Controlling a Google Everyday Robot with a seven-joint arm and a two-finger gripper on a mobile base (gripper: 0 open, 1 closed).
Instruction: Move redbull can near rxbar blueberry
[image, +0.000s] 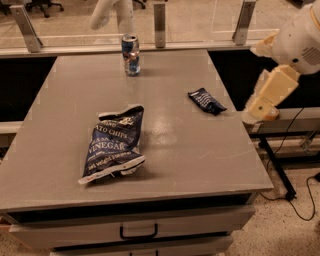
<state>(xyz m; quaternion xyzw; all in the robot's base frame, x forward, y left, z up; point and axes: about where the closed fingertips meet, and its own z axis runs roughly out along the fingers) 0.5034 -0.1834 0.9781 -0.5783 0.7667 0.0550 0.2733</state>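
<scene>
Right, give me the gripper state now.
Gripper: past the right edge of the table, near the rxbar; open. Not on the can, which stands at the far edge.

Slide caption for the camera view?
Upright redbull can at far table edge; rxbar blueberry near right edge; gripper just beyond it.
</scene>
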